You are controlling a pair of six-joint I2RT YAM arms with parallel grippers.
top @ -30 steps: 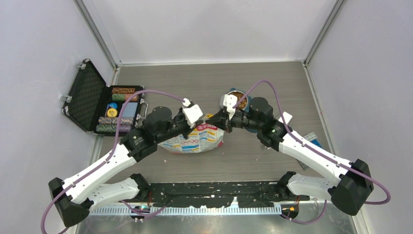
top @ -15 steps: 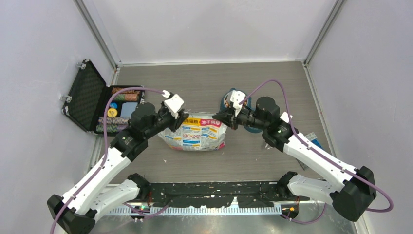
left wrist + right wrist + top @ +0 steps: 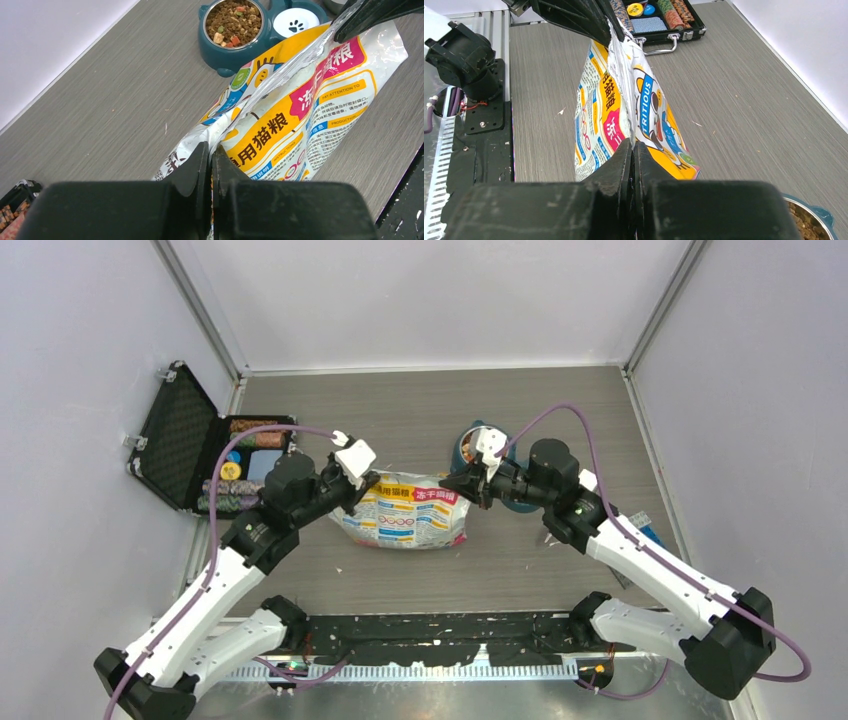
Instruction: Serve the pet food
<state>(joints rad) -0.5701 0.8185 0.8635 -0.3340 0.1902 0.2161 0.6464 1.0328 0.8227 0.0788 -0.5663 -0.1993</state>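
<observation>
on the tabletop: food bag pinched at both ends

between the two arms, the printed food bag [image 3: 405,518] rested on the grey tabletop [image 3: 400,405], its sealed top edge drawn taut. the left end effector [image 3: 210,150] was pressed together on the bag's left corner, and the right end effector [image 3: 632,145] was pressed together on the opposite corner. the pet food [image 3: 232,15], brown kibble with coloured bits, filled one cup of a teal double bowl [image 3: 225,52] just behind the bag. the neighbouring white dish [image 3: 296,22] bore a paw print. an open black case [image 3: 178,445] of poker chips [image 3: 222,488] stood far left.
</observation>
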